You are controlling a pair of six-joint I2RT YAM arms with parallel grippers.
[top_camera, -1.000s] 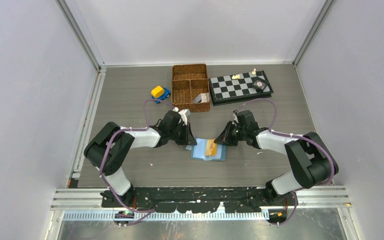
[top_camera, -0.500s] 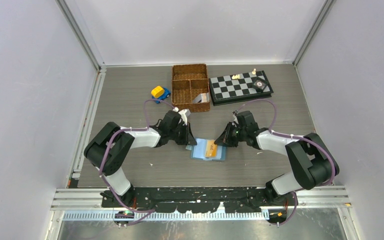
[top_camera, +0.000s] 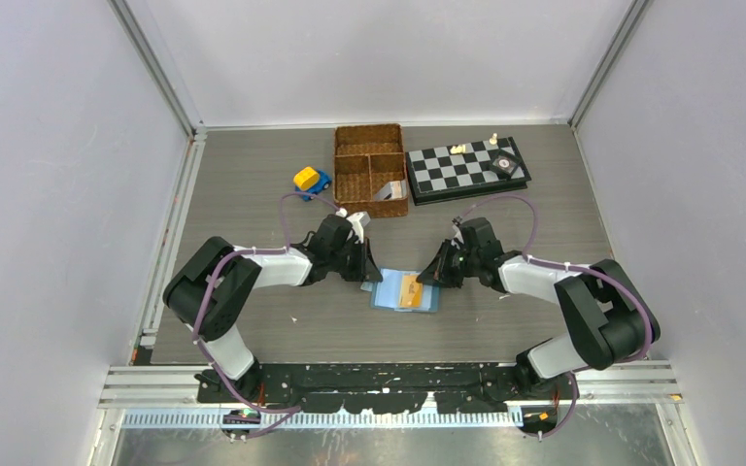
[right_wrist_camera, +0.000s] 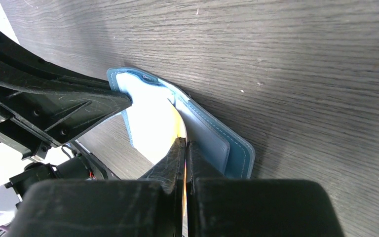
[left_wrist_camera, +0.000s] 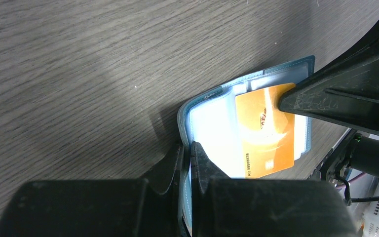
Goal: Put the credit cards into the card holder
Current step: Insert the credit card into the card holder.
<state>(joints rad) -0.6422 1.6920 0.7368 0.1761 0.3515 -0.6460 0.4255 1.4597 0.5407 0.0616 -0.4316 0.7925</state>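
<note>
On the grey wood table [top_camera: 253, 194], the open card holder [top_camera: 386, 297] lies between the arms. Your left gripper [left_wrist_camera: 187, 149] is clamped on its cover edge, and your right gripper [right_wrist_camera: 184, 144] pinches the orange card [left_wrist_camera: 266, 131]. Slide it in flat, square to the pocket mouth.

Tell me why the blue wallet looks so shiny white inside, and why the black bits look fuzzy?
Left wrist view: the card holder washes out white inside with glare; the orange card carries a bright streak; the left gripper blurs, too near the lens. Right wrist view: same white glow, right gripper dark and soft. Top view: even light, sharp.
</note>
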